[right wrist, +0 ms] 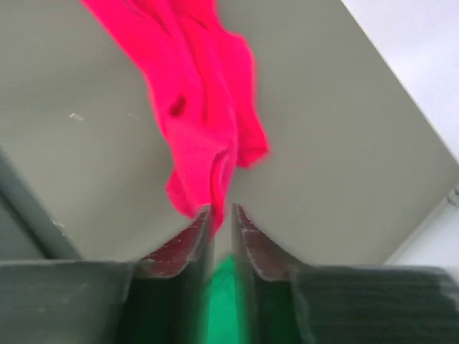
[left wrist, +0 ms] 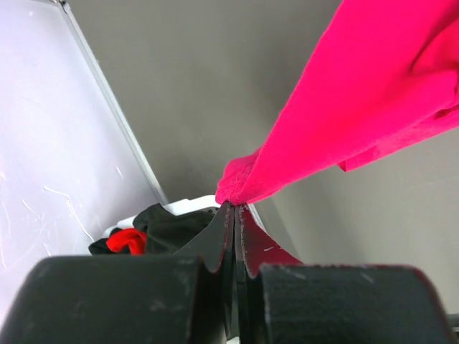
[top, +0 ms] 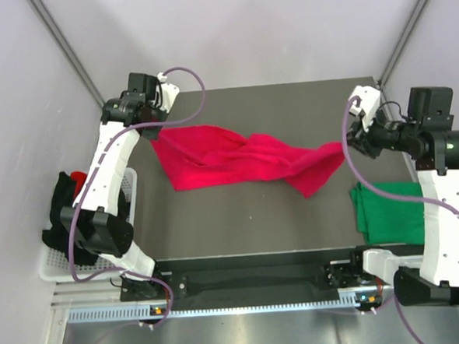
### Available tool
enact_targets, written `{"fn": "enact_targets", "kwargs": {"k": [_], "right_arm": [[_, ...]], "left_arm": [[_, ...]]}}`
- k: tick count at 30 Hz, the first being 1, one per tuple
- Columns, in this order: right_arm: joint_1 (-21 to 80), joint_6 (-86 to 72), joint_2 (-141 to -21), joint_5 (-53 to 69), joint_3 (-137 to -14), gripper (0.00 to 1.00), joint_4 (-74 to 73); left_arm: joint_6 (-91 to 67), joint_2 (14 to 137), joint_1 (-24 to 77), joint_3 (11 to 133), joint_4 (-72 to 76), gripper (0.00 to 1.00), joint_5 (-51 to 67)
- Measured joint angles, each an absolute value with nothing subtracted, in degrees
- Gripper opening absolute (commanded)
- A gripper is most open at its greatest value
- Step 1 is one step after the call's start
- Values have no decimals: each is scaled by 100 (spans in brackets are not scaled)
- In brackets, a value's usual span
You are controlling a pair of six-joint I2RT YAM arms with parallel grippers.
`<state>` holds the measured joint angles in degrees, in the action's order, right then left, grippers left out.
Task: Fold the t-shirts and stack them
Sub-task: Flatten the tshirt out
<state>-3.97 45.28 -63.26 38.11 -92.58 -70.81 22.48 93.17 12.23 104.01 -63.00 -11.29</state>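
Pink shirt (top: 236, 160) stretched across table (top: 241, 226), left gripper (left wrist: 234, 206) pinched tight on one end and right gripper (right wrist: 222, 211) opening to let go of the other; white basket (top: 52, 268) at left holds black shirt (top: 60, 206) and red shirt (top: 77, 178); green shirt (top: 388, 209) folded at right.

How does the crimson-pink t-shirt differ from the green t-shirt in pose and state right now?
The crimson-pink cloth t-shirt is stretched, twisted, between the left gripper and right gripper, the left pinching it and the right opening to let it go; the green cloth t-shirt is held by neither. The pink one spans the middle of the table unfolded; the green one lies folded flat by its right near corner. Both are plain, single-colour soft cloth.
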Motion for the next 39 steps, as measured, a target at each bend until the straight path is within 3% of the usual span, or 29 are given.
{"fn": "enact_targets", "kwargs": {"k": [3, 5, 10, 20, 29, 39], "right_arm": [[-239, 4648, -6305, 4139, -9183, 58, -7277], [-224, 4593, -6329, 4178, -8910, 59, -7277], [-224, 3876, -7032, 3730, -8230, 45, -6501], [-45, 3020, -10578, 2604, -9002, 42, -4947], [298, 3026, -11404, 2123, -9227, 44, -4731], [366, 3079, -11789, 2082, -9325, 36, -4733]], "left_arm": [[2222, 9319, 1243, 10320, -6300, 0, -1107], [2191, 9319, 1280, 10248, -6296, 0, -1094], [2093, 9327, 1474, 9861, -6233, 0, -1002], [2086, 9367, 1538, 8973, -6040, 0, -921], [2018, 9382, 1549, 8565, -5848, 0, -858], [1931, 9426, 1549, 8374, -5701, 0, -834]]}}
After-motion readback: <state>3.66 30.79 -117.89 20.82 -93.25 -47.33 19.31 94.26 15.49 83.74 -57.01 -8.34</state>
